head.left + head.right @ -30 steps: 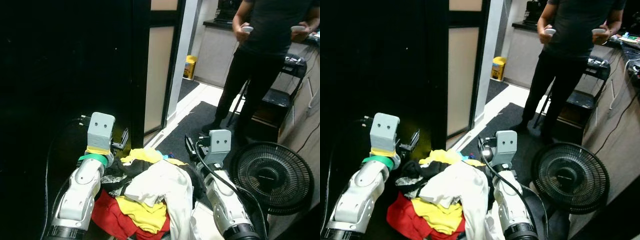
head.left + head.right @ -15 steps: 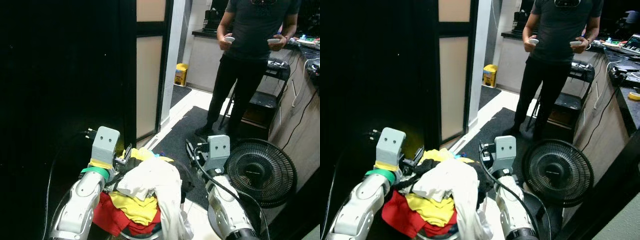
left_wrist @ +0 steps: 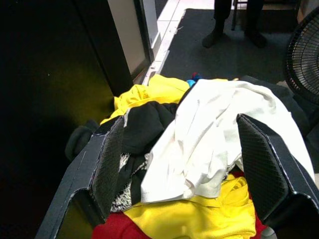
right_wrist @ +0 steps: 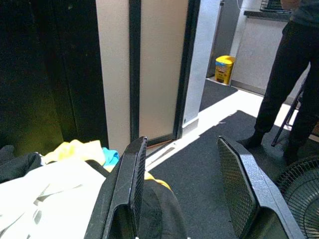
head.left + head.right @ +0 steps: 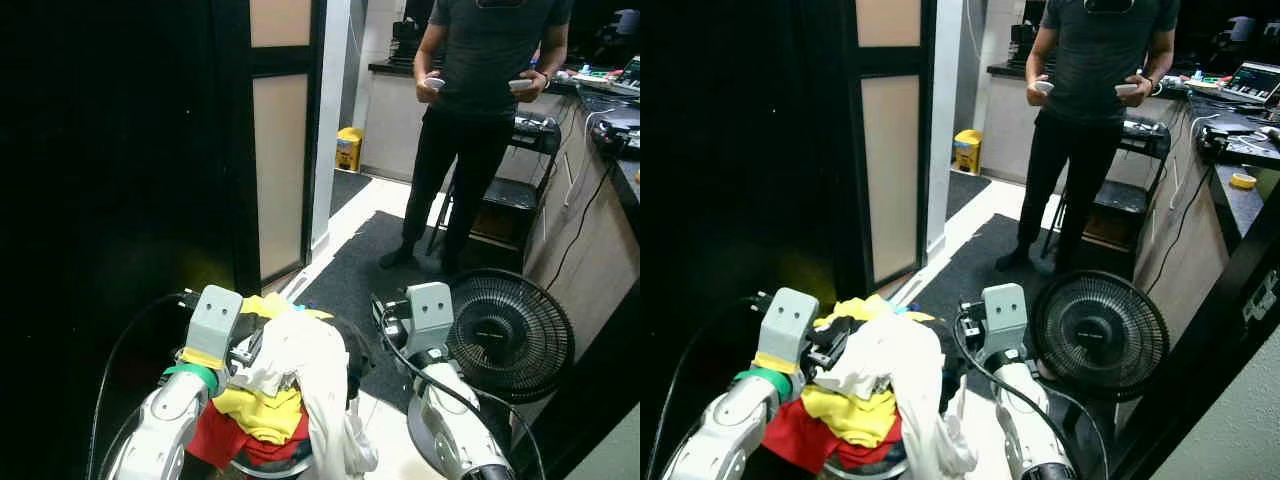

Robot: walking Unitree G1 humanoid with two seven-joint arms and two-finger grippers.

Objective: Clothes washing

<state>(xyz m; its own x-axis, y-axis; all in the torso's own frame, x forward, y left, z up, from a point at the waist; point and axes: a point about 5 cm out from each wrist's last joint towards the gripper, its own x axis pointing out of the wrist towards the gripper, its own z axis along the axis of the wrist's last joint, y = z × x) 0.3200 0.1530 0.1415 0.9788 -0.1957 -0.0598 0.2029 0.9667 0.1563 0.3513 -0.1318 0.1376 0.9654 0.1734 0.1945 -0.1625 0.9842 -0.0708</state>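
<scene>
Left gripper: fingers spread wide apart, nothing clamped between them. It sits at the left edge of a heap of clothes, the fingers reaching over the heap from that side. In the left wrist view a white garment lies in the gap between the two fingers, with a black garment next to the one finger and a yellow garment under the white one. Whether the fingers touch the cloth cannot be told.

Right gripper: fingers also apart, holding nothing. It stands at the right edge of the same heap, raised above it, pointing past it toward the dark door frame and the pale panel.

Container: the clothes rest between the two arms in a round basket; only a strip of its rim shows under the pile. Contents: white garment on top and trailing down the front, yellow and black pieces below, a red garment at the bottom on the left gripper's side, a bit of blue cloth at the far edge.

Beyond the right gripper: a black floor fan on the dark mat. Farther out, a person stands holding a white controller in each hand. A yellow bin stands by the far wall.
</scene>
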